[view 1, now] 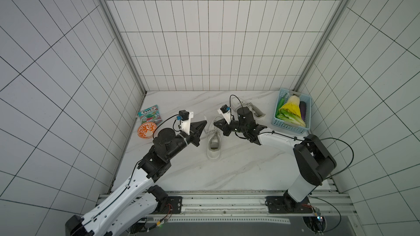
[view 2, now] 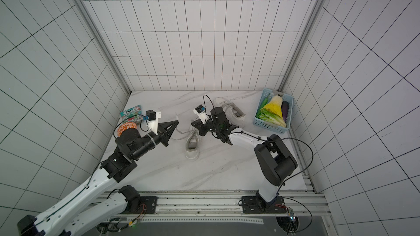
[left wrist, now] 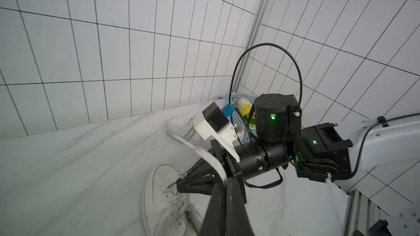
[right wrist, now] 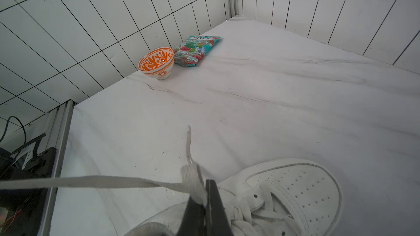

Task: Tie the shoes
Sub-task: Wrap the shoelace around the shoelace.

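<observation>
The left gripper (view 1: pixel 205 122) is pinched tight on one lace end (left wrist: pixel 204 155), the right gripper (view 1: pixel 215 125) likewise on the other lace end (right wrist: pixel 193 178), with the shoe (view 1: pixel 214 144) below and between them.

We found the white low-top sneaker (right wrist: pixel 295 185) matt and leather-like, its flat laces (right wrist: pixel 91 182) woven cloth, the marble-patterned tabletop (right wrist: pixel 272 98) smooth, the orange-patterned ceramic bowl (right wrist: pixel 156 63) glossy, the light-blue lattice basket (view 1: pixel 291 127) plastic.
</observation>
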Robot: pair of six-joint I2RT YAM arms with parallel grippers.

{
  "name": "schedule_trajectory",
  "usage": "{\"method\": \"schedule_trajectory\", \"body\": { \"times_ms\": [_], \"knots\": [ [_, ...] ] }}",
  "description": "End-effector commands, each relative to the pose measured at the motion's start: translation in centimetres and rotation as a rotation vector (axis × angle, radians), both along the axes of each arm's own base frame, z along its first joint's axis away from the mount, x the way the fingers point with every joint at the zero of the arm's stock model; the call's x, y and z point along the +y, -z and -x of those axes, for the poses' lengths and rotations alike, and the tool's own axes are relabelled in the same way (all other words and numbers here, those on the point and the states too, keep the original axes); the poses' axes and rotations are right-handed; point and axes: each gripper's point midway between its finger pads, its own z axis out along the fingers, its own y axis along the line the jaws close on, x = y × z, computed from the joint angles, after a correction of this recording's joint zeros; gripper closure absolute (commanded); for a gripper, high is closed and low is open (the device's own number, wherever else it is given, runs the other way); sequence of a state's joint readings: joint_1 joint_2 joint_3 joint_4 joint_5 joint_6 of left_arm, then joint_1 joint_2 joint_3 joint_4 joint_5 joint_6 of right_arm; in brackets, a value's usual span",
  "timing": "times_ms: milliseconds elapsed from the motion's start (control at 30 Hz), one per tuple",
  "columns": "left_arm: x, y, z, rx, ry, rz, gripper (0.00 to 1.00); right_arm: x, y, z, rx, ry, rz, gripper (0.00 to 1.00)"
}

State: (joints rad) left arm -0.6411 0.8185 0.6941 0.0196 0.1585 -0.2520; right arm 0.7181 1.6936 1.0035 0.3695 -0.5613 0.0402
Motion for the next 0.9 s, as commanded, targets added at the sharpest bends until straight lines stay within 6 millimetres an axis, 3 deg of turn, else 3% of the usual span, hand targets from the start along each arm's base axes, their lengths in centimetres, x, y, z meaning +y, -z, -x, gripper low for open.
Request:
{"method": "schedule_trajectory", "body": {
  "times_ms": [0,133,267,400,700,867],
  "knots": [
    [-2.5,-1.9,1.6,-0.083,0.119,0.032,1.0,0.5,-0.8,0.1,0.043,-0.049,-0.042,1.0],
    [-6.1,-2.7,4.1,-0.15,0.257,0.02,1.0,0.4,-1.0,0.0,0.062,-0.073,-0.053,1.0],
    [-9.1,-2.1,5.9,-0.162,0.367,-0.006,1.0,0.2,-0.9,-0.2,0.067,-0.096,-0.051,1.0],
    [-11.2,0.0,6.6,-0.123,0.443,-0.046,1.0,0.0,-1.0,-0.1,0.072,-0.132,-0.049,1.0],
    [-15.4,6.9,9.4,-0.035,0.662,-0.202,1.0,-0.2,-0.4,0.8,0.071,-0.234,0.007,1.0],
    [-18.0,9.0,10.9,-0.02,0.762,-0.279,1.0,-0.5,-0.2,0.8,0.068,-0.249,0.028,1.0]
  ]
}}
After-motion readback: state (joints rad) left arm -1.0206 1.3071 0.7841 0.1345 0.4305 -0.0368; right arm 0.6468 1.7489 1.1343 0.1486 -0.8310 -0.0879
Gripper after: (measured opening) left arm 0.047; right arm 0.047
